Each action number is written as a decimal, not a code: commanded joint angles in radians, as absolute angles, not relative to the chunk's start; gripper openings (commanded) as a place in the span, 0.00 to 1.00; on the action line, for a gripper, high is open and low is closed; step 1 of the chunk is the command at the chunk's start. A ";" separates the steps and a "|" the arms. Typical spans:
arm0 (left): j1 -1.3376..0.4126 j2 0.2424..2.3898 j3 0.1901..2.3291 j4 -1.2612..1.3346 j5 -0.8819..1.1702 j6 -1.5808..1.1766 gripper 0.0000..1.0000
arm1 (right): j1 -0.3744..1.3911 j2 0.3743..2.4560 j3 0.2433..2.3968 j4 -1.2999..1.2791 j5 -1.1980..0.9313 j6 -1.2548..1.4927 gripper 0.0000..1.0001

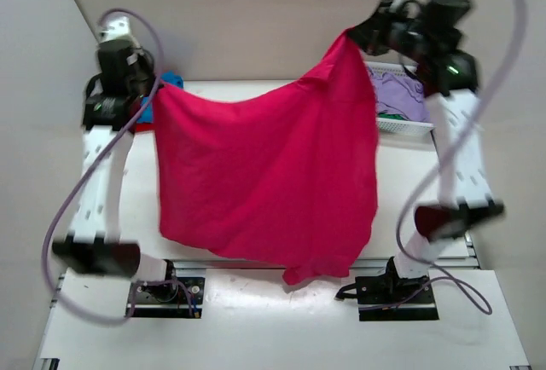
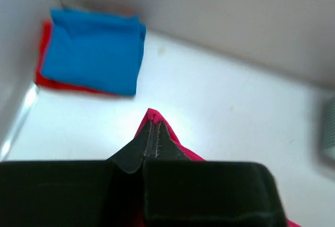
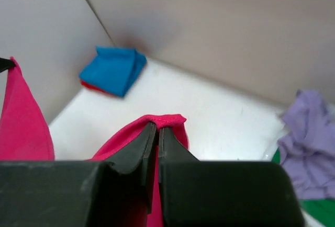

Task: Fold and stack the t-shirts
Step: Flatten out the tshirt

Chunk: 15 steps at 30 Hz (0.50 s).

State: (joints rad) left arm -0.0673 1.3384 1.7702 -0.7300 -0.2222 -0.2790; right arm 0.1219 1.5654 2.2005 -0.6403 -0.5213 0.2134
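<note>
A crimson-pink t-shirt (image 1: 264, 174) is being clenched by the left jaws and right jaws; lilac cloth (image 1: 397, 95) is being held in a white basket (image 1: 408, 128)

The left white-and-black arm (image 1: 101, 174) and the right white-and-black arm (image 1: 458, 144) are both lifted, wrists high and well apart, and the left black two-finger pincer (image 2: 153, 126) and the right black two-finger pincer (image 3: 157, 128) are each closed tight on an edge of the crimson-pink cloth t-shirt (image 1: 264, 174).
</note>
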 commanded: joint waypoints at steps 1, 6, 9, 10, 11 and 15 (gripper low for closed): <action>-0.025 1.489 1.748 -0.698 -0.060 -0.284 0.00 | 0.133 1.788 2.325 -0.676 -0.499 0.196 0.00; -0.008 1.712 2.016 -0.693 -0.029 -0.261 0.00 | 0.104 1.988 2.588 -0.664 -0.531 0.216 0.00; 0.039 1.855 2.358 -0.793 0.024 -0.265 0.00 | 0.060 1.924 2.566 -0.505 -0.561 0.274 0.00; 0.072 1.852 2.361 -0.734 0.058 -0.305 0.00 | 0.036 1.904 2.559 -0.479 -0.584 0.285 0.00; 0.095 1.814 2.306 -0.694 0.133 -0.320 0.00 | 0.005 1.864 2.537 -0.428 -0.600 0.316 0.00; 0.170 1.735 2.297 -0.670 0.181 -0.354 0.00 | -0.138 1.766 2.502 -0.341 -0.718 0.426 0.00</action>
State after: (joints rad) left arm 0.1104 1.8862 2.2612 -0.7223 0.1024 -0.3229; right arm -0.0349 1.9495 2.4588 -0.5621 -0.6144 0.3271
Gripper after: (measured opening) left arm 0.015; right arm 0.009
